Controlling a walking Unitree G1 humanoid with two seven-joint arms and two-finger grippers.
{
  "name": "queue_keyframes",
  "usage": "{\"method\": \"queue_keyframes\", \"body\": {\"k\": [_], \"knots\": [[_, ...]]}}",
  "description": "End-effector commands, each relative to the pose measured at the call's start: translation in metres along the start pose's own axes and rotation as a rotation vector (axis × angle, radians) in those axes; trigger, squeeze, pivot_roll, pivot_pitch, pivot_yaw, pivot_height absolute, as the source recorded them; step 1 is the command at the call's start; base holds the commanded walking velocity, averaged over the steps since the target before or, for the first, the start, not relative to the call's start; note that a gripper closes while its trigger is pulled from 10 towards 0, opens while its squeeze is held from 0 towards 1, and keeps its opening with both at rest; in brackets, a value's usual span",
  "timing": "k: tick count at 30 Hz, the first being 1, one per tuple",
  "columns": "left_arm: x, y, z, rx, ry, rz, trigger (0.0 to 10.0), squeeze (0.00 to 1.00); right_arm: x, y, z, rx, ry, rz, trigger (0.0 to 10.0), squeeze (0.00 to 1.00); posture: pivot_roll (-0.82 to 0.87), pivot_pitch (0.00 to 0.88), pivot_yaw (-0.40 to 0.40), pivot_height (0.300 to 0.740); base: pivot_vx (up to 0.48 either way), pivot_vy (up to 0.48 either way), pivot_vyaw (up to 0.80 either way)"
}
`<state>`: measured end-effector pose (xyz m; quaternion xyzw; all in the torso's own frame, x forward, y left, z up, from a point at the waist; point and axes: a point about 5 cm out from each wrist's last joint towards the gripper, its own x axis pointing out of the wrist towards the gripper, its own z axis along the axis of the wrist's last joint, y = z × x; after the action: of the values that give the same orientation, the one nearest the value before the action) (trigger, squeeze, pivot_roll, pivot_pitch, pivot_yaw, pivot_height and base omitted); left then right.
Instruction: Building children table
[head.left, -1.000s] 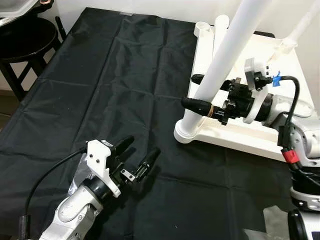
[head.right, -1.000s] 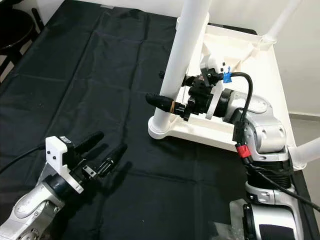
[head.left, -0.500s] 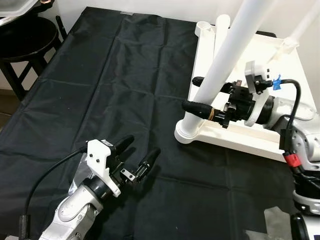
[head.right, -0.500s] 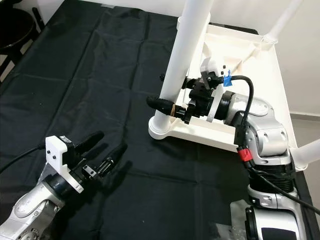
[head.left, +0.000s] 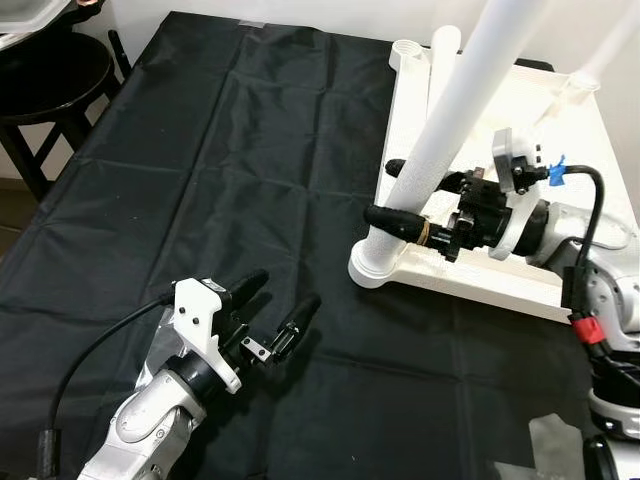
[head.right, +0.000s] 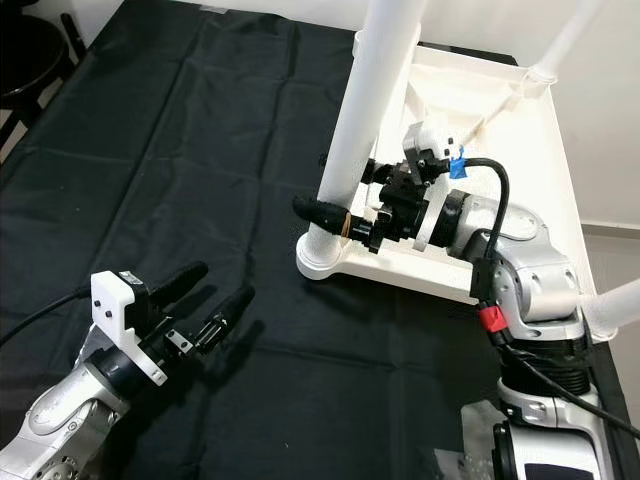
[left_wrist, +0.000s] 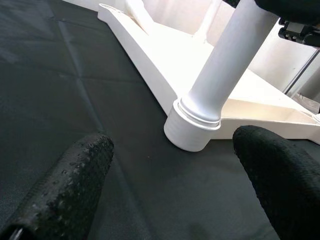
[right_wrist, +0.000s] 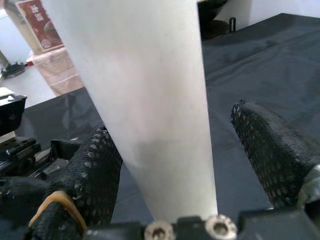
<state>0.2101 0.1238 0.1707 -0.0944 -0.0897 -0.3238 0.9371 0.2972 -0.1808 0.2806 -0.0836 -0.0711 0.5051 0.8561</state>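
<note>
A white children's table (head.left: 585, 135) lies upside down on the black cloth (head.left: 240, 150), its legs pointing up. My right gripper (head.left: 382, 190) straddles the near-left leg (head.left: 455, 95) just above its socket (head.left: 375, 262). It is open: in the right wrist view one finger (right_wrist: 100, 175) lies against the leg (right_wrist: 145, 100) and the other finger (right_wrist: 270, 150) stands off with a gap. My left gripper (head.left: 287, 289) hovers open over the cloth in front of the table, holding nothing. The left wrist view looks between its fingers (left_wrist: 70, 185) at the leg (left_wrist: 227, 75).
A loose white leg (head.left: 440, 50) lies inside the upturned table by its left edge and another leg (head.left: 605, 55) rises at the far right. A black stool (head.left: 50, 80) sits off the cloth's far-left corner. Crinkled plastic (head.left: 560, 445) lies at the near right.
My right gripper has slid slightly lower along the leg, still straddling it. The left gripper has stayed in place.
</note>
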Motion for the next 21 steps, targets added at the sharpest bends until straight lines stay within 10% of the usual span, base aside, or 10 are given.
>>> {"method": "queue_keyframes", "body": {"k": [1, 3, 4, 6, 7, 12, 13, 15, 18, 21], "knots": [[-0.003, 0.000, -0.006, -0.015, 0.027, 0.002, 10.0, 0.00, -0.003, 0.006, -0.001, 0.032, -0.017, 0.035, 0.0, 0.00, 0.00, 0.268, -0.086, 0.740, 0.000, 0.000, 0.00], [-0.003, 0.000, -0.006, -0.015, 0.027, 0.002, 10.0, 0.00, -0.002, 0.006, -0.003, 0.031, -0.022, 0.010, 0.0, 0.00, 0.00, 0.266, -0.086, 0.740, 0.000, 0.000, 0.00], [-0.003, 0.000, -0.006, -0.015, 0.027, 0.002, 10.0, 0.00, -0.001, 0.006, -0.005, 0.031, -0.021, -0.020, 10.0, 0.00, 0.00, 0.265, -0.087, 0.740, 0.000, 0.000, 0.00], [-0.004, 0.000, -0.006, -0.016, 0.027, 0.003, 10.0, 0.00, 0.000, 0.008, -0.009, 0.027, -0.008, -0.034, 10.0, 0.00, 0.00, 0.265, -0.087, 0.740, 0.000, 0.000, 0.00], [-0.003, -0.001, -0.007, -0.017, 0.027, 0.002, 10.0, 0.00, 0.007, 0.015, -0.018, 0.060, -0.022, -0.045, 0.0, 0.00, 0.00, 0.263, -0.088, 0.740, 0.000, 0.000, 0.00], [-0.003, -0.001, -0.007, -0.017, 0.027, 0.001, 10.0, 0.00, 0.014, 0.018, -0.023, 0.073, -0.041, -0.083, 0.0, 0.00, 0.00, 0.263, -0.088, 0.740, 0.000, 0.000, 0.00], [-0.003, -0.001, -0.007, -0.016, 0.026, 0.002, 10.0, 0.00, 0.018, 0.018, -0.026, 0.071, -0.042, -0.121, 10.0, 0.00, 0.00, 0.262, -0.088, 0.740, 0.000, 0.000, 0.00], [-0.003, -0.001, -0.007, -0.016, 0.026, 0.002, 10.0, 0.00, 0.020, 0.018, -0.028, 0.066, -0.044, -0.149, 10.0, 0.00, 0.00, 0.262, -0.088, 0.740, 0.000, 0.000, 0.00], [-0.003, -0.001, -0.006, -0.016, 0.025, 0.002, 10.0, 0.00, 0.020, 0.024, -0.032, 0.082, -0.057, -0.139, 0.0, 0.00, 0.00, 0.262, -0.091, 0.740, 0.000, 0.000, 0.00], [-0.003, -0.001, -0.006, -0.017, 0.025, 0.003, 10.0, 0.00, 0.019, 0.024, -0.035, 0.085, -0.054, -0.166, 0.0, 0.00, 0.00, 0.262, -0.091, 0.740, 0.000, 0.000, 0.00]]}}
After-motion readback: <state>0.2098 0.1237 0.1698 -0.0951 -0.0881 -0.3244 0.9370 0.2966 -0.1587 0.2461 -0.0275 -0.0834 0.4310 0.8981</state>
